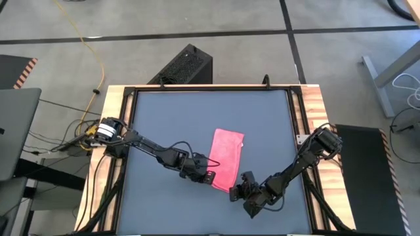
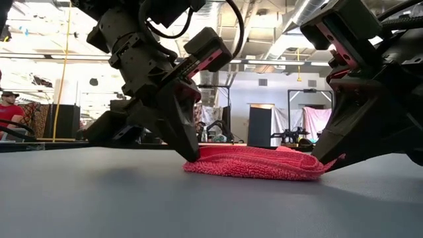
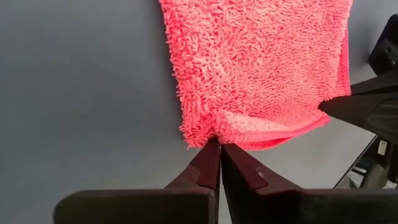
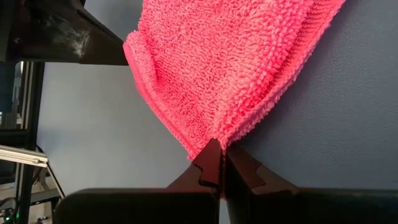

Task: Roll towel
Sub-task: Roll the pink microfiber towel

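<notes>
The bright pink towel lies on the dark grey tabletop as a narrow folded strip, running from the middle toward the near edge. My left gripper is at the near left corner of the towel, shut on it. My right gripper is at the near right corner, also shut on it. In the low view the towel rests flat, with the left fingers at one end and the right fingers at the other. My left gripper pinches the towel's near left corner between its two fingertips, slanting down from the table's left. More than one layer shows at that edge. The rest of the towel lies slack on the table. My right gripper pinches the towel's near right corner between its two fingertips, slanting down from the table's near right. The hemmed edge runs into the fingers. The corner is barely raised; the rest of the cloth lies on the table.
A wooden frame borders the tabletop. A black box stands on the floor beyond the far edge. Bare tabletop stretches beyond the towel's far end. A person shows far off in the room.
</notes>
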Tool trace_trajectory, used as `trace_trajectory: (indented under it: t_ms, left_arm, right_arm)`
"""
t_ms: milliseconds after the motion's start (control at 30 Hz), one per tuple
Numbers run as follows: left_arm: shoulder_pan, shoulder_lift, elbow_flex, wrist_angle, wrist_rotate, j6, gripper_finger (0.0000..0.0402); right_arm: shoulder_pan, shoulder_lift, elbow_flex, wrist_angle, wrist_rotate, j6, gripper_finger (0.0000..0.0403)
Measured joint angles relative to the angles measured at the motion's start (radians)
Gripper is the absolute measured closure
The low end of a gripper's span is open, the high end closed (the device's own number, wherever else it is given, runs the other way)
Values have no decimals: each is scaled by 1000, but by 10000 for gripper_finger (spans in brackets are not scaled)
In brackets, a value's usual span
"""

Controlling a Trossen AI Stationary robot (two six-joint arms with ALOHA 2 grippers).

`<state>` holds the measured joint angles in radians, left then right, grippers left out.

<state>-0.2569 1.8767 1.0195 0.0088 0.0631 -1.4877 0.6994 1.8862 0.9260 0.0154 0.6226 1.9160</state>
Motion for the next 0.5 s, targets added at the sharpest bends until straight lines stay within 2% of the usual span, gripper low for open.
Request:
trace_trajectory:
  t_ms: [333, 500]
  left_arm:
    - [0, 0, 0, -3, -19, 11, 401]
    - [0, 0, 0, -3, -23, 29, 401]
  right_arm:
    - [10, -4, -1, -13, 17, 47, 370]
    - [14, -4, 0, -9, 30, 50, 331]
